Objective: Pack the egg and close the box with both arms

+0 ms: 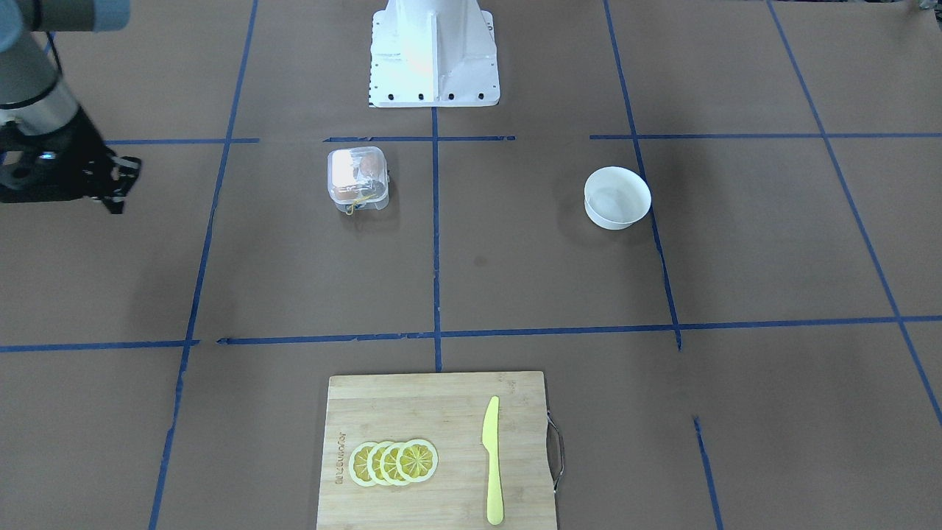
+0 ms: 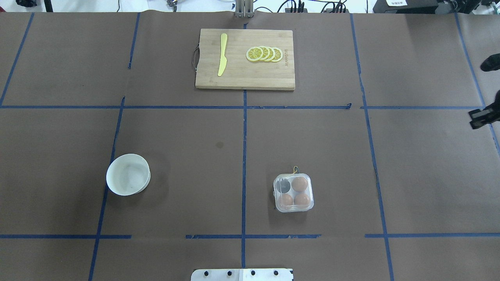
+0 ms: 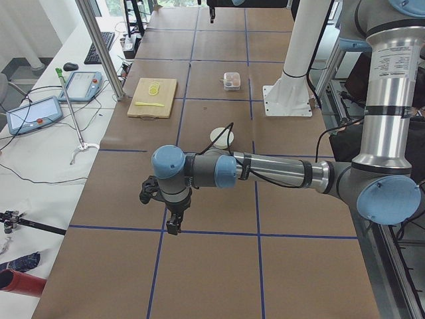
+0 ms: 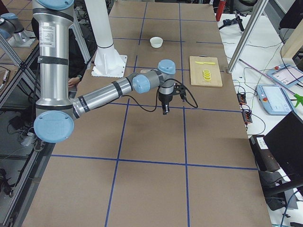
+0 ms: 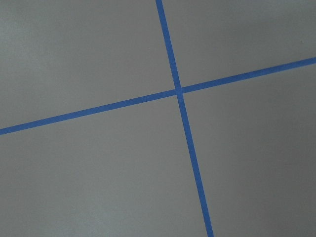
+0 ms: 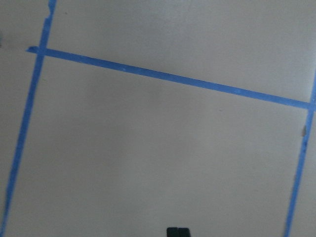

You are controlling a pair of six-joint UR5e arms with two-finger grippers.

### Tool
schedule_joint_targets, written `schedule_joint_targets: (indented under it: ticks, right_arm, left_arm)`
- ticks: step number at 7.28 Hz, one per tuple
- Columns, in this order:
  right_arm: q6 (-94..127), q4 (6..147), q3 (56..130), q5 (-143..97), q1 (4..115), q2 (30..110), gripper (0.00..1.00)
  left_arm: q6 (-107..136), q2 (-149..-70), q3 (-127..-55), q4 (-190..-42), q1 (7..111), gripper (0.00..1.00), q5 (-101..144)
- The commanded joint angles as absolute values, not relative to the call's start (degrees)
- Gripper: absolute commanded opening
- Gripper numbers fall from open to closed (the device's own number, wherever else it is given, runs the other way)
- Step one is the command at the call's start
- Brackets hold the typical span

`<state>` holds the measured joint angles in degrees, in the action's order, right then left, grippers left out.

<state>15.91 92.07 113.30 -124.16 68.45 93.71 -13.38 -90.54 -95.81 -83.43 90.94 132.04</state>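
The box [image 2: 293, 192] stands right of the table's middle, its clear lid down, as far as I can tell. Three brown eggs [image 2: 299, 183] lie in its cells; the fourth cell looks dark. The box also shows in the front view [image 1: 358, 179] and, small, in the left side view [image 3: 232, 80]. My right gripper [image 1: 116, 206] hangs over bare table far from the box, at the overhead view's right edge [image 2: 482, 118]; its fingertips [image 6: 177, 231] sit together, empty. My left gripper [image 3: 174, 226] hovers over the table's left end, beyond the bowl; I cannot tell its state.
A white bowl [image 2: 128, 174] stands left of centre. A wooden cutting board [image 2: 245, 80] at the far side carries lemon slices [image 2: 264, 54] and a yellow knife [image 2: 222, 54]. The white pedestal base [image 1: 434, 55] is at the robot's side. Blue tape lines grid the brown table.
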Motion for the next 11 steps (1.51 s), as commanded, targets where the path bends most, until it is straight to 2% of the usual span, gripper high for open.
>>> schedule_joint_targets:
  ticks: [1,3,4,5,11]
  right_arm:
    - [-7.5,92.0,102.1,-128.4,82.1,95.1,0.1]
    - [-10.7,92.5,101.1,-128.4,85.4,95.4,0.13]
    - [-10.7,92.5,100.8,-128.4,85.4,95.5,0.19]
    - [-10.5,92.5,100.8,-128.4,85.4,96.1,0.99]
    - [-10.1,91.9,100.8,-129.3,89.5,98.9,1.0]
  left_arm:
    - [-13.4,-90.5,-95.8,-83.3,91.0,1.0,132.1]
    - [-13.3,-90.5,-95.8,-83.4,91.0,1.0,132.1]
    - [-13.3,-90.5,-95.8,-83.3,91.0,1.0,132.1]
    - [-13.3,-90.5,-95.8,-83.3,91.0,1.0,132.1]
    - [-13.4,-90.5,-95.9,-83.3,91.0,1.0,132.1]
